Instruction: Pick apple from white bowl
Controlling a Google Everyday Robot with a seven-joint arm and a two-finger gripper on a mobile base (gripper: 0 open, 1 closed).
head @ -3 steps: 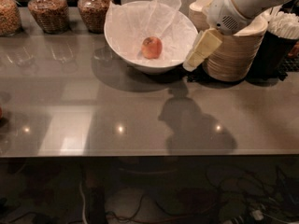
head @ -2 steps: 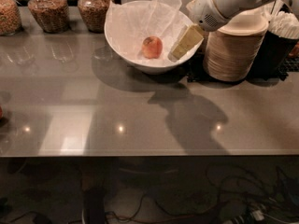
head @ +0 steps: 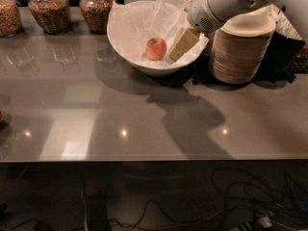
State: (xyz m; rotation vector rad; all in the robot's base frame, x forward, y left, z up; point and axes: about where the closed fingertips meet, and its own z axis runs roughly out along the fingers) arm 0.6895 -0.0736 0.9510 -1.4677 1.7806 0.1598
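A small reddish-orange apple [head: 156,48] lies in the large white bowl [head: 126,52], which is lined with crinkled white tissue and stands at the back of the grey table. My gripper [head: 173,57] comes in from the upper right on a white arm. Its cream-coloured tip reaches over the bowl's right side and ends just right of the apple, close to it. I cannot see whether it touches the apple.
A stack of cream disposable bowls [head: 243,49] stands right of the white bowl, under my arm. Three glass jars [head: 46,9] of grains line the back left. A dark object [head: 281,57] sits at the far right. The grey tabletop [head: 144,124] stretches toward the front.
My gripper has moved left and down from beside the stack of cream bowls, over the white bowl's rim, to just right of the apple. The apple and bowl have not moved.
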